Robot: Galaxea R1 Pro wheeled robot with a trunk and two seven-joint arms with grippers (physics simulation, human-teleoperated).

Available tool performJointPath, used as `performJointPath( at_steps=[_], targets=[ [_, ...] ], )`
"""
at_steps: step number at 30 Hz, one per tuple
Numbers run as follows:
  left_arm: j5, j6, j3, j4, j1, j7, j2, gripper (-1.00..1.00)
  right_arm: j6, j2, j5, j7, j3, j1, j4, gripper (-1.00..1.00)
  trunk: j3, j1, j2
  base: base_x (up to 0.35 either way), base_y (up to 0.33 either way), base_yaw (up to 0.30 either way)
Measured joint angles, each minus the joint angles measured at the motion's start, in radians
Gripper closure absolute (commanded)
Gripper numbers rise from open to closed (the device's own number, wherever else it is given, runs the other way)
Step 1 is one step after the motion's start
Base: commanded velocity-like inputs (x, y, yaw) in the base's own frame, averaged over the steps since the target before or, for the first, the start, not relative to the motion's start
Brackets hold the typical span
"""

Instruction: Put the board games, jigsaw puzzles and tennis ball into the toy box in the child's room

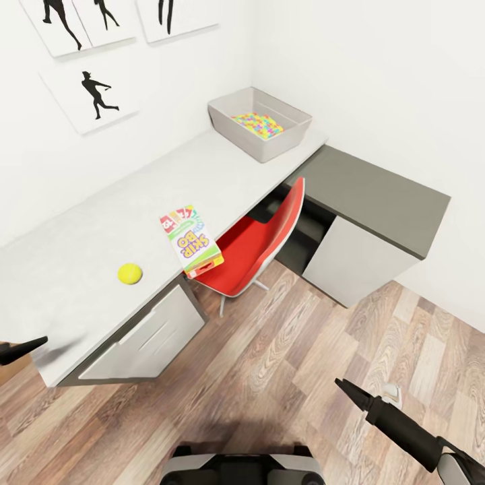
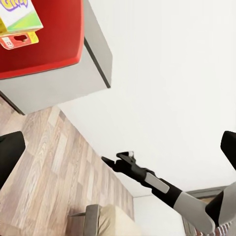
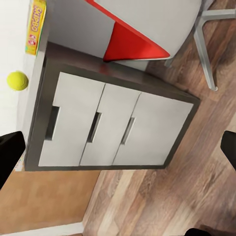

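Head view, robot base (image 1: 241, 468): dark rounded housing at the lower edge, nearest the camera, over wood floor (image 1: 283, 377).
Head view, right gripper (image 1: 347, 389): dark arm slanting up from the lower right corner, its tapered tip over the floor, well apart from the table (image 1: 81, 236); whether the fingers are spread cannot be told here.
Head view, left gripper (image 1: 37, 343): one dark tip entering at the left edge, beside the table's near corner; opening cannot be told.
Head view, tennis ball (image 1: 129, 273): on the table top, near its front edge.
Head view, board game (image 1: 191, 240): green-white box, one end overhanging the table edge above the red chair (image 1: 259, 246).
Head view, toy box (image 1: 259, 123): at the table's far end by the wall, a jigsaw puzzle (image 1: 257, 124) lying inside.
Left wrist view, left gripper (image 2: 118, 152): fingers wide apart at both edges, nothing between them; the right arm (image 2: 157, 184) shows beyond.
Right wrist view, right gripper (image 3: 118, 152): fingers wide apart, empty, facing the drawer unit (image 3: 108, 125).
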Motion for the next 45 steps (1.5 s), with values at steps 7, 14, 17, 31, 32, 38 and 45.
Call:
performJointPath(
  at_steps=[7,14,17,31,32,38,45],
  targets=[
    [-0.005,-0.004,0.0,0.0,0.0,0.0,0.0,-1.0,-0.029,-0.002,0.001,0.046,-0.028,0.0,0.007,-1.0,0.011,0.0,0.0,0.0,0.0,-0.061],
    [-0.013,-0.004,0.0,0.0,0.0,0.0,-0.004,-1.0,-0.04,-0.002,0.0,0.053,-0.038,0.0,0.01,-1.0,0.022,0.0,0.0,0.0,0.0,-0.062],
    [-0.013,-0.004,0.0,0.0,0.0,0.0,-0.005,-1.0,-0.041,-0.002,0.0,0.054,-0.04,0.0,0.01,-1.0,0.026,0.0,0.0,0.0,0.0,-0.062],
    [-0.015,-0.002,-0.003,0.0,0.0,0.0,-0.004,-1.0,-0.043,-0.004,0.002,0.068,-0.041,0.0,0.01,-1.0,0.014,0.042,-0.077,0.0,0.0,-0.062],
    [-0.014,-0.002,-0.004,0.0,0.0,0.0,-0.004,-1.0,-0.043,-0.003,0.003,0.069,-0.041,0.0,0.01,-1.0,0.012,0.046,-0.084,0.0,0.0,-0.062],
    [-0.014,-0.001,-0.005,0.0,0.0,0.0,-0.004,-1.0,-0.043,-0.004,0.003,0.071,-0.041,0.0,0.01,-1.0,0.003,0.069,-0.126,0.0,0.0,-0.062],
    [-0.014,0.0,-0.005,0.0,0.0,0.0,-0.003,-1.0,-0.043,-0.007,0.004,0.072,-0.042,0.0,0.01,-1.0,-0.008,0.096,-0.175,0.0,0.0,-0.062]
  ],
)
